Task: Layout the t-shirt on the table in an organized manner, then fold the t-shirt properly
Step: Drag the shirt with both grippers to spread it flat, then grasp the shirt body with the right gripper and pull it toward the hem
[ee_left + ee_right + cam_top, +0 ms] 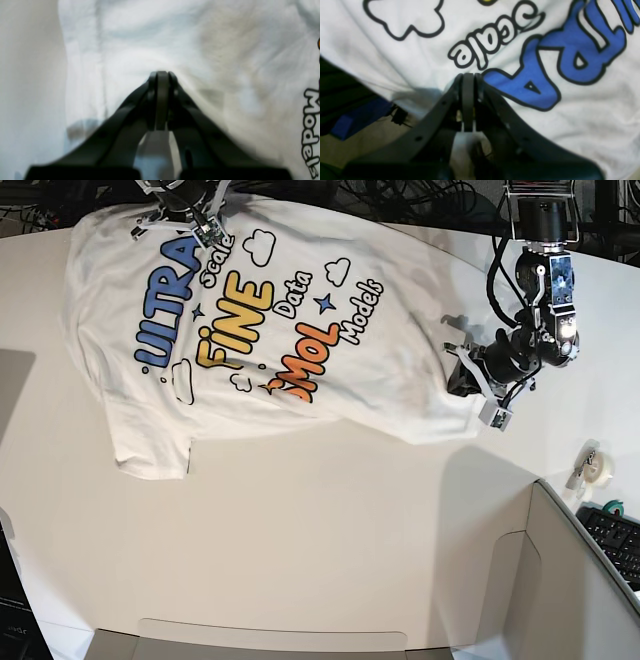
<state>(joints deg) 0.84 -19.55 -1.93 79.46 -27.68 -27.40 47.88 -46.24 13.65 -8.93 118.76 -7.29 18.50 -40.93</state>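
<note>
t-shirt [280, 330] spread print-up across the far side of the table [300, 540], skewed.
soft, light, wrinkles easily; i have the left gripper [162, 75] and right gripper [468, 76] both clamped on its edges, the best place to hold.

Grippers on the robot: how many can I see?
2. The right gripper is shut on the t-shirt near the blue letters; the left gripper is shut on its opposite edge.

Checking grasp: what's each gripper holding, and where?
Both are shut on the t-shirt: left gripper on its plain edge, right gripper on the edge beside "Scale".
</note>
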